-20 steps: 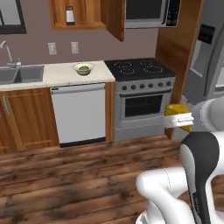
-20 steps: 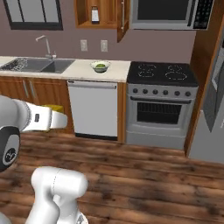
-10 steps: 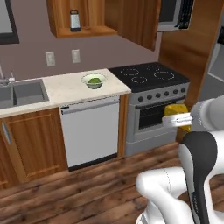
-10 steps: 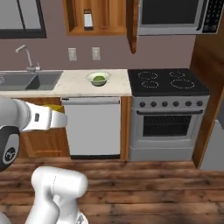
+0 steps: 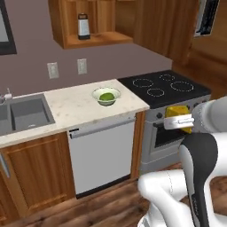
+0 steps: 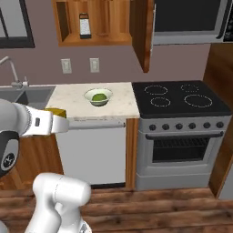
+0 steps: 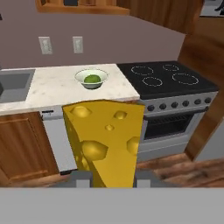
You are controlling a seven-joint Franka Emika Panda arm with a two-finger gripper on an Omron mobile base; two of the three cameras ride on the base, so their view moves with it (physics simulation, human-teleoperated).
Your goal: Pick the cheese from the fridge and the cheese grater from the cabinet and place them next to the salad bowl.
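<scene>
Gripping the cheese [image 7: 107,140] between both fingers [image 7: 81,177], base pinched.

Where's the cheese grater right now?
The cheese grater stands upright on the shelf of the open wall cabinet, above the counter and left of the stove.

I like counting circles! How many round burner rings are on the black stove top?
4 white burner rings on the flat black stove top: back left, back right, front left, front right. None look hidden.
</scene>
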